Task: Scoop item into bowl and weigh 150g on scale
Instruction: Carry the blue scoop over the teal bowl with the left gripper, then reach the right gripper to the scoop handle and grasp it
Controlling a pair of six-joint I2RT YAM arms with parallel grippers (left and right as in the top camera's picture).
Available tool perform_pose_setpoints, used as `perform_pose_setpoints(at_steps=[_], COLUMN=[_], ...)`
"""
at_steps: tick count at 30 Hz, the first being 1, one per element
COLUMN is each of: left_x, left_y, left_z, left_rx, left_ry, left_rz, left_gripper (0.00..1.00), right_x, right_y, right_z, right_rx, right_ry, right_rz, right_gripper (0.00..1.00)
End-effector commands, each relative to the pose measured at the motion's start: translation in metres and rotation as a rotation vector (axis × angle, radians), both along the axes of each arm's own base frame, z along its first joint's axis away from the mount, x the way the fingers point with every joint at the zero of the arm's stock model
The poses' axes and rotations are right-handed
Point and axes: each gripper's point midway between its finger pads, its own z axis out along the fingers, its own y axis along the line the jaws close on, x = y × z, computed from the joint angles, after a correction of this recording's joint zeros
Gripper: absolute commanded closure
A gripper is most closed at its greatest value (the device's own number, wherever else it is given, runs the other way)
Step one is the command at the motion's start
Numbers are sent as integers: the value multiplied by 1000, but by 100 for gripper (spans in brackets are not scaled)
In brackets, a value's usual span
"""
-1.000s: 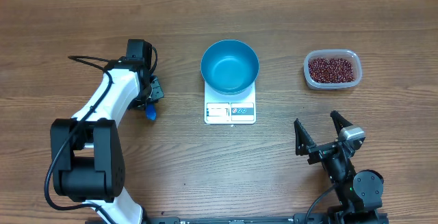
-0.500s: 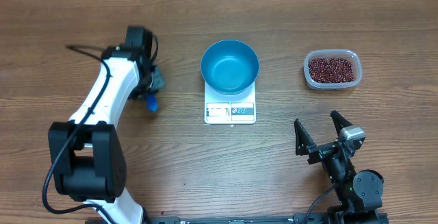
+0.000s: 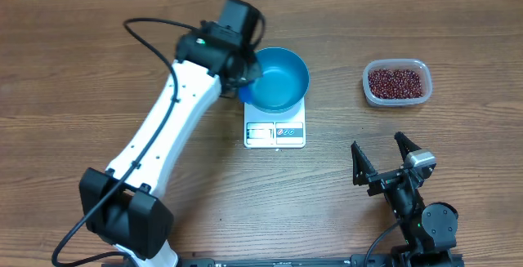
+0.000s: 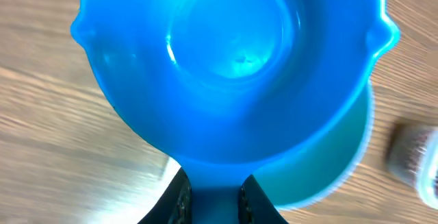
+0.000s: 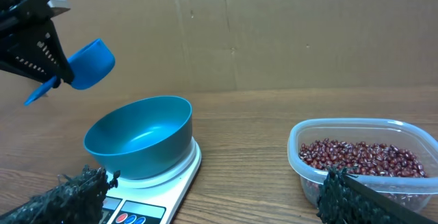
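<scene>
Above the left rim of the bowl (image 3: pixel 282 83), which sits empty on the scale (image 3: pixel 274 134), the left gripper (image 4: pixel 213 193) is clamped on the handle of an empty blue scoop (image 4: pixel 233 66). The beans (image 3: pixel 396 82) lie in the clear tub (image 3: pixel 365 83), well apart to the right on the desk (image 3: pixel 458 22). The right gripper (image 3: pixel 382 149) rests with jaws spread wide. Crossing low, the scoop could clip the bowl and nudge it off the scale. A heaped return trip could spill beans.
</scene>
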Motion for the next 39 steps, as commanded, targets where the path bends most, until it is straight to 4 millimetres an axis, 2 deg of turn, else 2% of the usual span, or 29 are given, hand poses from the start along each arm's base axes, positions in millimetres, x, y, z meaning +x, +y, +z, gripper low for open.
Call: perform_pose_setpoints(at_steps=[1,5,7,8,12,17,20,25,30,34,39], left_x=[-9,-21,-32,-33,-37,-42,-47,-48,-49,-49,-49], left_y=[-24,-46,-62,-64,-71,-70,-76,-77,-79,-79,-79], left_z=[15,14,14,14,14,12,12,12,12,12,12], left_rx=[-97,-153,-207,-214,-243,-260,-293,-304,-320,-321,-326], left_ry=[-11,19,57,61,76,107,142,154,166,166,166], left_rz=[104,123,123,126,174,241,232,252,252,253,263], left_gripper=[96,96,96,96,96,96,96,96,96,96,96], right_x=[0,-3,-11,-12,-26,-27,-29,-32,-42,-37,-20], right_y=[2,10,28,31,54,54,56,59,68,70,77], right_z=[-2,-1,1,1,2,10,15,29,47,54,57], right_rx=[6,23,288,333,795,912,1009,896,792,710,633], right_ry=[0,1,98,118,375,403,442,339,319,360,457], right_rz=[10,59,173,186,323,337,352,408,476,451,444], right_gripper=[0,0,0,0,0,0,0,0,0,0,0])
